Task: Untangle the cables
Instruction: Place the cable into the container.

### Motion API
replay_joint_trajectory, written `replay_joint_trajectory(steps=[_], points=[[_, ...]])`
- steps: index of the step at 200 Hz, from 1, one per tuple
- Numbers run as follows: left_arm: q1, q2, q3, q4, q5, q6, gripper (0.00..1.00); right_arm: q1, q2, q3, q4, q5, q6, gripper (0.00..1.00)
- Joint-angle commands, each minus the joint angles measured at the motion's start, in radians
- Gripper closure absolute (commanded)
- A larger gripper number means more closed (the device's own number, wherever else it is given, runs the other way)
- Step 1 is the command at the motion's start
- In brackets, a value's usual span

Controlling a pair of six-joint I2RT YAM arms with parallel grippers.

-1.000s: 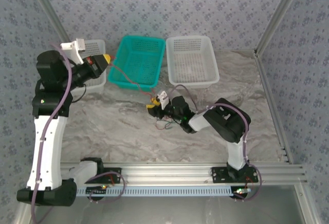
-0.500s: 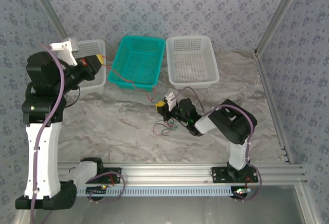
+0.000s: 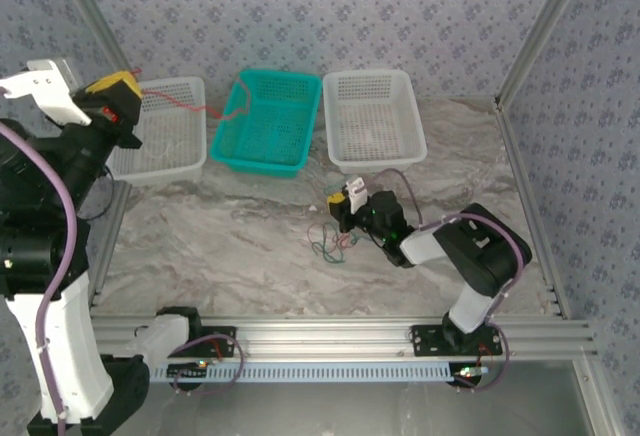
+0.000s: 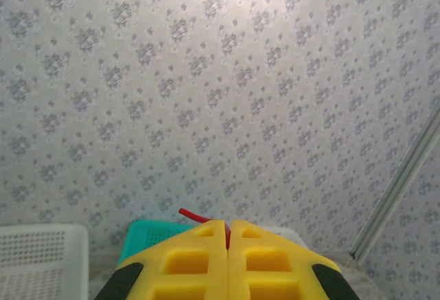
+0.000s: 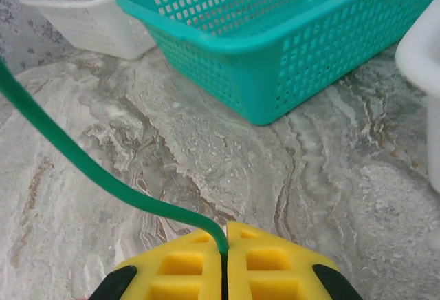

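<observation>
Cables point(image 3: 330, 243) are lying as a small loose clump of green, reddish and pale strands on the counter point(image 3: 220, 246), in front of the teal basket point(image 3: 262, 163) and just beside the right pincer point(image 3: 343, 204).

One green cable point(image 5: 89, 166) is rising from the closed tips of the right pincer point(image 5: 224, 230) and curving away to the upper left in the right wrist view. The yellow fingers point(image 5: 271, 259) are pressing together on it, low over the counter.

One red cable point(image 3: 185, 106) is stretching in the air from the left pincer point(image 3: 118, 89), across the left white basket point(image 3: 165, 141), to the near-left rim of the teal basket. Its course beyond that rim cannot be traced.

In the left wrist view, the left pincer point(image 4: 227, 226) is pinching the red cable point(image 4: 194, 216) between closed fingers, with a short end sticking out to the left. This pincer is hanging high above the counter at the far left, facing the patterned wall point(image 4: 220, 73).

The right white basket point(image 3: 375, 163) is sitting just beside the teal basket, on its right.
</observation>
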Motion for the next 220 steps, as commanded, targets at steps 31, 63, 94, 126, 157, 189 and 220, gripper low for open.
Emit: replay_joint_trajectory(steps=[31, 63, 94, 126, 157, 189, 220], points=[[0.004, 0.295, -0.109, 0.308, 0.039, -0.047, 1.00, -0.002, -0.155, 0.006, -0.121, 0.019, -0.027, 1.00], [0.005, 0.473, -0.102, 0.421, 0.015, -0.032, 1.00, -0.005, -0.191, -0.002, -0.150, 0.023, -0.034, 1.00], [0.006, 0.662, -0.041, 0.432, 0.051, -0.024, 1.00, -0.006, -0.209, -0.008, -0.164, 0.020, -0.030, 1.00], [0.003, 0.883, 0.032, 0.451, 0.206, -0.121, 1.00, -0.006, -0.204, -0.008, -0.169, 0.014, -0.030, 1.00], [-0.048, 1.051, 0.152, 0.391, 0.257, -0.111, 0.89, -0.007, -0.208, -0.004, -0.176, 0.011, -0.029, 1.00], [-0.132, 1.264, 0.516, 0.005, 0.136, 0.036, 0.52, -0.008, -0.227, 0.001, -0.199, 0.003, -0.034, 1.00], [-0.166, 1.470, 0.920, -0.313, 0.076, 0.089, 0.30, -0.003, -0.246, 0.015, -0.214, -0.003, -0.031, 1.00]])
